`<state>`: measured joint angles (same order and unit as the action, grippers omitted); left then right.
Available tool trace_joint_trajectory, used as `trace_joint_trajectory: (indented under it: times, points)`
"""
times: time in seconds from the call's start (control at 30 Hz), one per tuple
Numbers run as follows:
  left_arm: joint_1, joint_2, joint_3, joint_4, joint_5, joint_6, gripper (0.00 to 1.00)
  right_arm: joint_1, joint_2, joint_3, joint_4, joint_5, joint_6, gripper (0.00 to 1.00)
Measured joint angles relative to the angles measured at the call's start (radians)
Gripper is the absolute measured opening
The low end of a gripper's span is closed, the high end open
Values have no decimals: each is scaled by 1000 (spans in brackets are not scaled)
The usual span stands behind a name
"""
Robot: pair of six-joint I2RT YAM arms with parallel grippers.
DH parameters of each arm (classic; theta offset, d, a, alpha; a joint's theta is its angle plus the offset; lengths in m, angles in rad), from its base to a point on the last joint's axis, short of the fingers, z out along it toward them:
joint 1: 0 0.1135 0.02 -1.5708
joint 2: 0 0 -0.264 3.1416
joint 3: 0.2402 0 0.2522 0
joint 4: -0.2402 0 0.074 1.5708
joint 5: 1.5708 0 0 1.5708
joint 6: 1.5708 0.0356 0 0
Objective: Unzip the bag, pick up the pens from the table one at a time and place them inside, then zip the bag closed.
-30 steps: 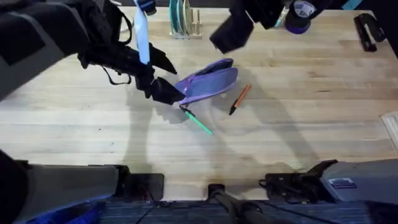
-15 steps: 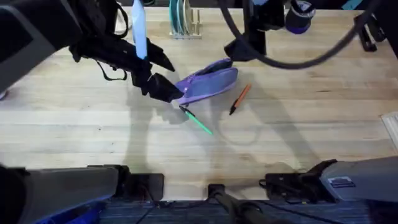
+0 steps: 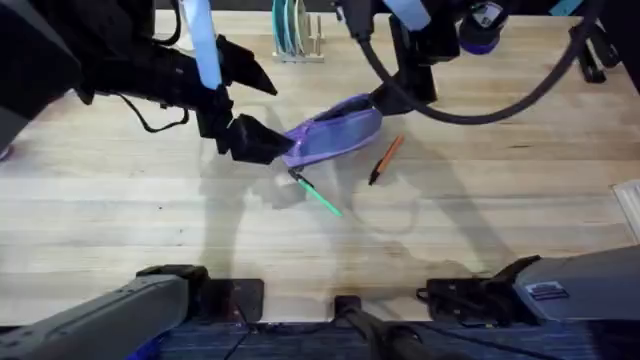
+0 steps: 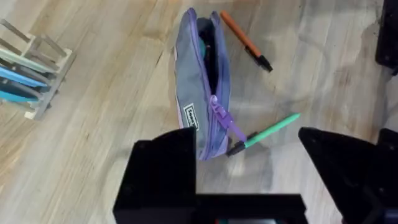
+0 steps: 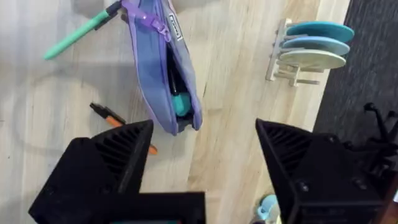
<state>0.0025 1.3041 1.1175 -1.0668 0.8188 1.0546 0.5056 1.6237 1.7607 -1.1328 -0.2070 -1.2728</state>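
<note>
**Pouch lying open, both pens out on the wood**

The table is lying pale and planked, a plate rack standing beyond the bag. The left gripper is hanging spread over the bag's zipper-pull end; the right gripper is gaping above its far end. The green pen is lying at the pull end, the orange pen just beside the bag.

- Bag: lavender-purple, bluish-grey panel, teal inside.
- 2 pens: 1 green pen, 1 orange pen, both black-ended.
- Worktop: light wood, plank strips.
</note>
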Motion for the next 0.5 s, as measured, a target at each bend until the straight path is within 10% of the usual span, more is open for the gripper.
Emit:
trace_joint_trajectory:
  times: [0.37, 0.5]
  points:
    - [0, -7, 0, -8, 0, 0, 993, 0, 4, 0, -20, 0, -7, 995]
    - [0, -7, 0, -9, 0, 0, 993, 0, 4, 0, -24, 0, -11, 508]
